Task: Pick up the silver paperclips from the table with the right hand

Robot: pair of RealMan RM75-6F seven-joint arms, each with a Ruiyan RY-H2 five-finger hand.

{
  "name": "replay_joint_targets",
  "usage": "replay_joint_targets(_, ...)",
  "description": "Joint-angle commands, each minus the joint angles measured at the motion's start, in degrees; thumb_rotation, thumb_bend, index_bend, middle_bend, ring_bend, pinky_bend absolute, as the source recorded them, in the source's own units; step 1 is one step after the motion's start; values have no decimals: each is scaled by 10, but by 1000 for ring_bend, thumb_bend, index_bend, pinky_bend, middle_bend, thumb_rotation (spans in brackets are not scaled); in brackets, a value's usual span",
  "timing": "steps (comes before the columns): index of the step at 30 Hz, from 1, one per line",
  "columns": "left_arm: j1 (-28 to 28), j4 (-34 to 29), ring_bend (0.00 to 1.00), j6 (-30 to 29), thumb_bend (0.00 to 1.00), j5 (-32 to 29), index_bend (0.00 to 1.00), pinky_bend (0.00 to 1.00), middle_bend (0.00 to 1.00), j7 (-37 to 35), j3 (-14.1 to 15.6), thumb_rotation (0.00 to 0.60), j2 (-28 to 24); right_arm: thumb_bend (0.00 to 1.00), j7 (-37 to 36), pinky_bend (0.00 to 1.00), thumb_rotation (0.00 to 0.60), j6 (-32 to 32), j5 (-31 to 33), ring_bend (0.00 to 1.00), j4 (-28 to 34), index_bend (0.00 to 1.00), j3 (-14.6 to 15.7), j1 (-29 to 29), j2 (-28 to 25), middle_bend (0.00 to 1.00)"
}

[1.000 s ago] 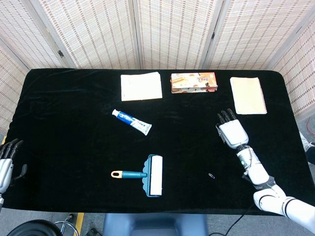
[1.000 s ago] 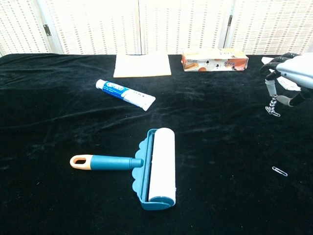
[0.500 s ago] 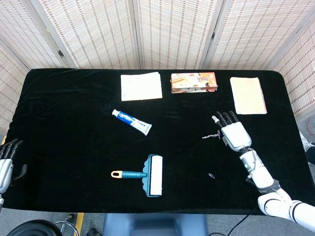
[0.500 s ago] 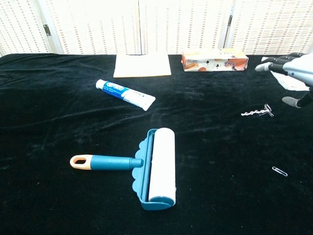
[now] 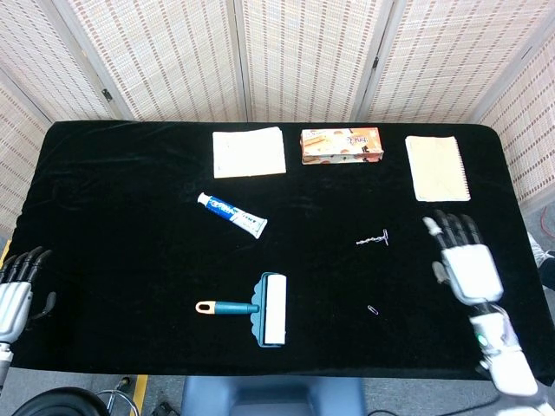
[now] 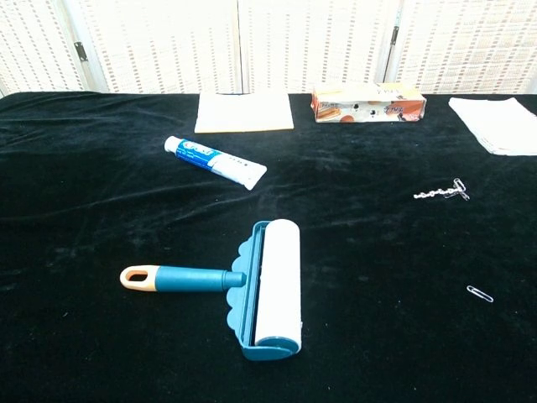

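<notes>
None of the silver paperclips are picked up: the chain of clips and a single clip lie on the black table, while the right hand hovers nearby, fingers spread and empty.

No word, number or brand can be read for certain anywhere on the black cloth-covered table. The orange and white cardboard box near the far edge carries printed pictures and a line of lettering on its long side, but the letters are too small and blurred to make out in either view. The white and blue toothpaste tube lying left of the table's middle shows a blue brand panel with pale lettering, and that too stays unreadable.
</notes>
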State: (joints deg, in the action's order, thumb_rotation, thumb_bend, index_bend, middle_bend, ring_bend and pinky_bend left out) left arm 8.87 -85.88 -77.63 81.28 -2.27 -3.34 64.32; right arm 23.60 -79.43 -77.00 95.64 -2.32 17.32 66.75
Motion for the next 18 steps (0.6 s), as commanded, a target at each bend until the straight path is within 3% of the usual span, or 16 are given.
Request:
replay_joint_targets(1, 0, -3, 69, -3, 556, 8, 25, 0, 63, 4, 4, 600, 1, 447, -15, 0, 600, -64, -21, 0, 23, 0, 26, -61, -16, 0)
replay_joint_targets(18, -11, -16, 70, -43, 557, 46, 24, 0, 63, 22, 16, 600, 2, 446, -52, 0, 600, -79, -54, 0, 1, 0, 29, -101, -9, 0)
